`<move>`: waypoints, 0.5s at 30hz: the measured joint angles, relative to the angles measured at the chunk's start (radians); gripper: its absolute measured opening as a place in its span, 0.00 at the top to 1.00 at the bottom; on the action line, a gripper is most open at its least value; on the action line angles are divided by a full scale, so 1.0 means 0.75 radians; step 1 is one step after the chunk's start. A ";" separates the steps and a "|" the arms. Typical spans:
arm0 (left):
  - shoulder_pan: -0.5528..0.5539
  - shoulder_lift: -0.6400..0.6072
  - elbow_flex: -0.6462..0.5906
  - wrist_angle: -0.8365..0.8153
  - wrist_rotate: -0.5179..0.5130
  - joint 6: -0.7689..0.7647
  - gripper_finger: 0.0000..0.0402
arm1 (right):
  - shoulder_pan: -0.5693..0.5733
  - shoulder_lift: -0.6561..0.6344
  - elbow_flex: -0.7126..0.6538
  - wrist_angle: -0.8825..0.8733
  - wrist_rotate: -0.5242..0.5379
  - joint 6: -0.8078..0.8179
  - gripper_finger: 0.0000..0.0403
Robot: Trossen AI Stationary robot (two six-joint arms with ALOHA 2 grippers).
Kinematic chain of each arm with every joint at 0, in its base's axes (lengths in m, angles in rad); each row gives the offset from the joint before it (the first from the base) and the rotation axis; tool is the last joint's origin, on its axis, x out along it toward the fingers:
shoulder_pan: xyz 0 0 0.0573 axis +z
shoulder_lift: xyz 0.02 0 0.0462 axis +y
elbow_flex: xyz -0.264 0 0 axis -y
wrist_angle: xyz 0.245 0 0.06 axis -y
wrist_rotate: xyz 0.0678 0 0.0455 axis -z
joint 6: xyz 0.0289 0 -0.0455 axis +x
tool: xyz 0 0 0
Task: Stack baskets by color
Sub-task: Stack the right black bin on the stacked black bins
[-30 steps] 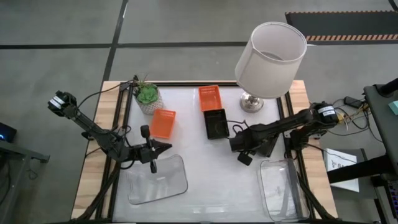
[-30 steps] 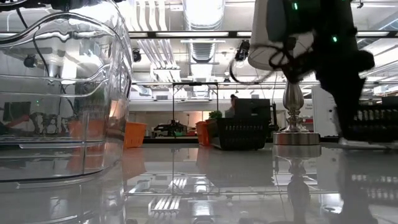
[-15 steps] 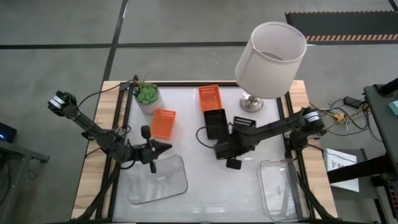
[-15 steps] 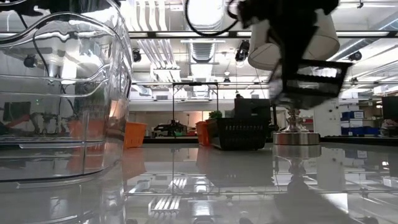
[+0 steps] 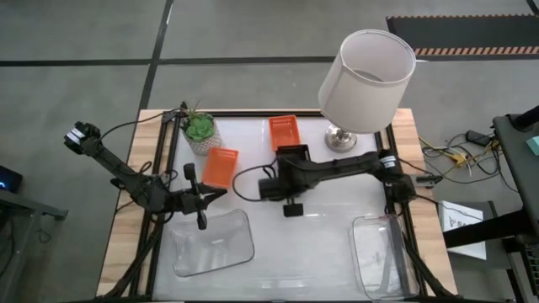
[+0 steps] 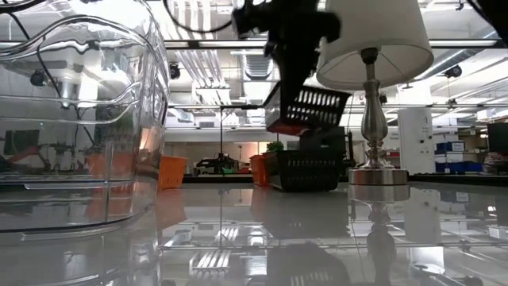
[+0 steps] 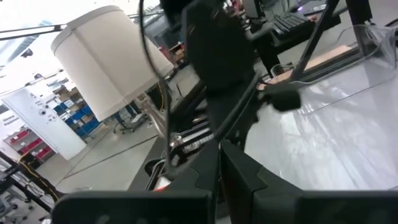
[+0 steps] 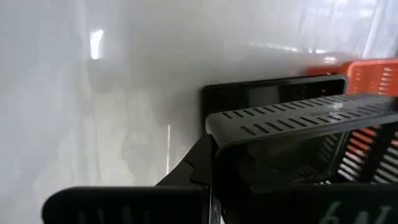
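The right claw (image 8: 211,155) is grasping a tilted black basket (image 6: 308,110) above another black basket (image 6: 308,169); the left claw (image 5: 226,191) is resting clenched near a clear tray (image 5: 215,244).

One black basket (image 6: 308,107) hangs tilted in the air (slotted sides showing) right above a second black basket (image 6: 310,169) resting on the bench. Two orange baskets (image 5: 221,167) (image 5: 285,132) sit upright nearby; clear trays (image 5: 213,242) (image 5: 383,255) lie at the near edge.

Right hand (image 5: 284,171) carried black basket (image 6: 308,109) leftward, above second black basket (image 6: 310,169).
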 joint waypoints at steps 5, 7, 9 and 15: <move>-0.009 0.004 -0.006 -0.002 0.000 -0.001 1.00 | -0.071 0.076 0.033 -0.038 0.013 -0.023 0.98; -0.012 0.003 -0.012 -0.003 0.000 -0.001 1.00 | -0.083 0.094 0.032 -0.039 0.011 -0.047 0.98; -0.012 0.003 -0.014 -0.002 0.000 -0.001 1.00 | -0.084 0.104 0.031 -0.036 0.001 -0.073 0.98; -0.012 0.002 -0.014 -0.002 0.000 -0.001 1.00 | -0.083 0.127 0.026 -0.025 0.000 -0.087 0.98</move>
